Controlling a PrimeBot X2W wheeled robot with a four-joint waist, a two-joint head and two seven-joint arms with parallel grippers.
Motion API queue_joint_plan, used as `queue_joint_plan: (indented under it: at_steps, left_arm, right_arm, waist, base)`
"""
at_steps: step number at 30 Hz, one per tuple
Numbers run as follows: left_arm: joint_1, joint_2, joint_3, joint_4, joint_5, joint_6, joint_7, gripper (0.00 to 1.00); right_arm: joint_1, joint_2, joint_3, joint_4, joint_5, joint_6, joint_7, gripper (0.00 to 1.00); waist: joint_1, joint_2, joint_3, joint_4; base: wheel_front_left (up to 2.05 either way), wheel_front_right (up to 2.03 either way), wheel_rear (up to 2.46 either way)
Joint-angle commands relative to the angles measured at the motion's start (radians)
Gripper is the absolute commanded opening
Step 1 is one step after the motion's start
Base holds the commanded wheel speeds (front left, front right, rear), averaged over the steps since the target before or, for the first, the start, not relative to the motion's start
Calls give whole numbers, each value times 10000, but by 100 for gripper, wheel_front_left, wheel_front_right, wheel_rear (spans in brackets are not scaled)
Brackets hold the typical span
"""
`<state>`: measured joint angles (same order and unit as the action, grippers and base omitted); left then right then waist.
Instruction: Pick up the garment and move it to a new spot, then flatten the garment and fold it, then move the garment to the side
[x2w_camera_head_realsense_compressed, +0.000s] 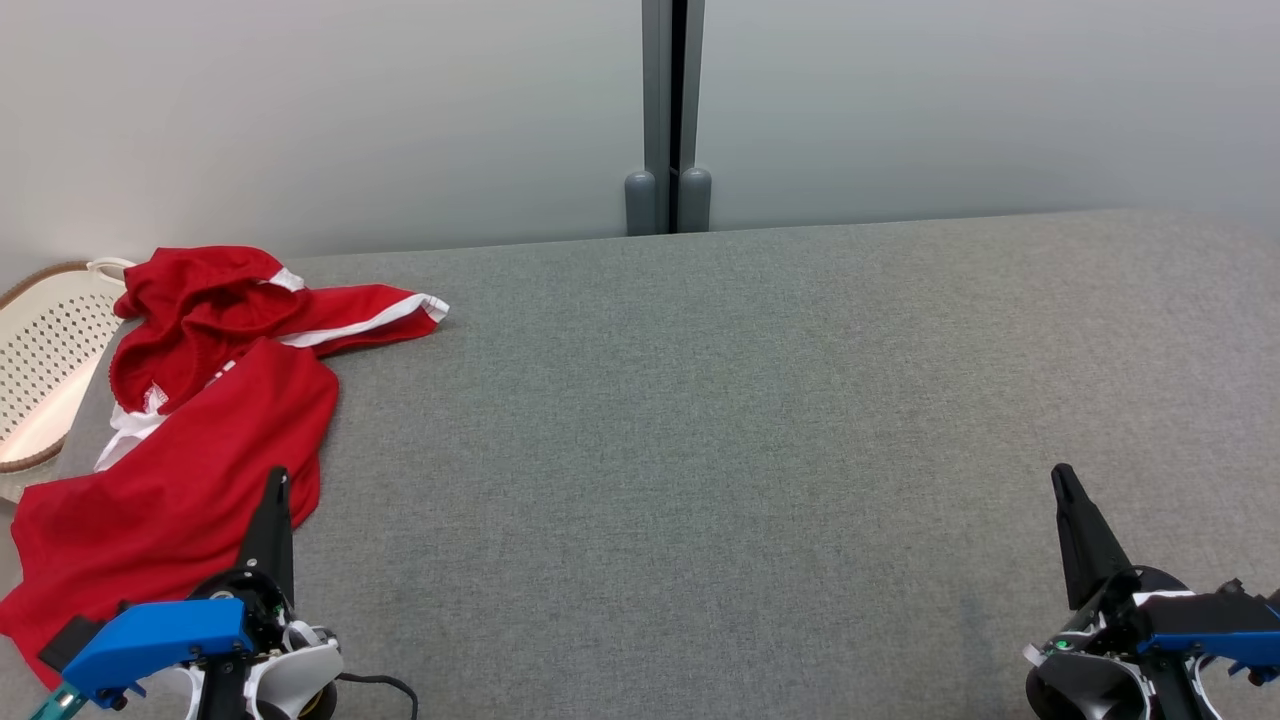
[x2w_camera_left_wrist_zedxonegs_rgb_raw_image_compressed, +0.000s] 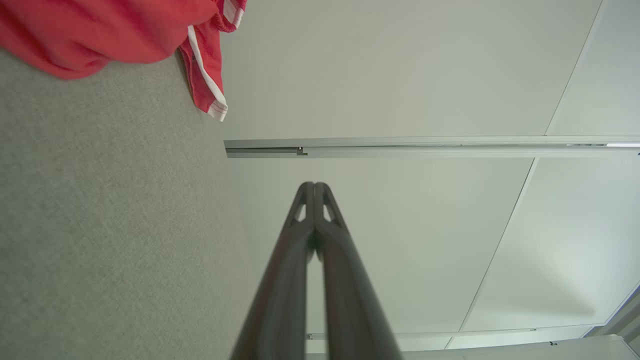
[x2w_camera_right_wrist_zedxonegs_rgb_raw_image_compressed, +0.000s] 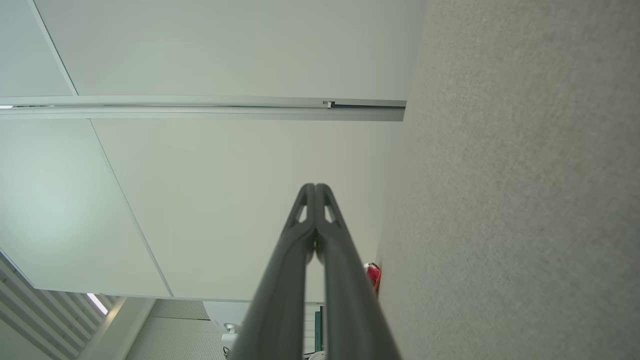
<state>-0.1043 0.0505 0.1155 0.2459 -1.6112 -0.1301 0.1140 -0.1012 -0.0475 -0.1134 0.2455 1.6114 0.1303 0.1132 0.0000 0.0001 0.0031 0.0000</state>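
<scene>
The left fingers (x2w_camera_head_realsense_compressed: 272, 530) are pressing together along their tips with nothing between them, and they are pointing away from the robot, low over the grey counter (x2w_camera_head_realsense_compressed: 700, 400). In the left wrist view the same left fingers (x2w_camera_left_wrist_zedxonegs_rgb_raw_image_compressed: 285, 280) are showing as one shut dark wedge aimed at the pale wall (x2w_camera_left_wrist_zedxonegs_rgb_raw_image_compressed: 400, 75), with bare counter alongside. The right fingers (x2w_camera_head_realsense_compressed: 1080, 540) are likewise closing on nothing, sitting well apart from the left pair at the counter's near right, and the right wrist view is showing them (x2w_camera_right_wrist_zedxonegs_rgb_raw_image_compressed: 285, 280) meeting tip to tip against the wall. The red garment (x2w_camera_head_realsense_compressed: 200, 440), trimmed in white, is lying crumpled on the counter's left end, just beside the left fingers; from the head view their tips are overlapping its near edge, and I cannot tell whether they are touching the cloth. The garment's far part is bunching up against the rim of a white perforated basket (x2w_camera_head_realsense_compressed: 50, 340) at the counter's left edge, with one striped sleeve (x2w_camera_head_realsense_compressed: 380, 315) stretching rightward.
</scene>
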Motion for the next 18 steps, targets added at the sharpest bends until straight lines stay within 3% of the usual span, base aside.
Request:
queue_joint_plan:
  at_steps: [1,18]
  left_arm:
    - [-95,-19,13,-50,-35,-43,27,0]
    - [-95,-19,13,-50,-37,-43,27,0]
  right_arm:
    - [-151,-58,-16,-36,31,8,42,0]
    - [-151,-58,-14,-36,31,8,42,0]
  waist:
    - [0,-1,0,0]
    - [0,-1,0,0]
  base:
    - [0,0,0]
    - [0,0,0]
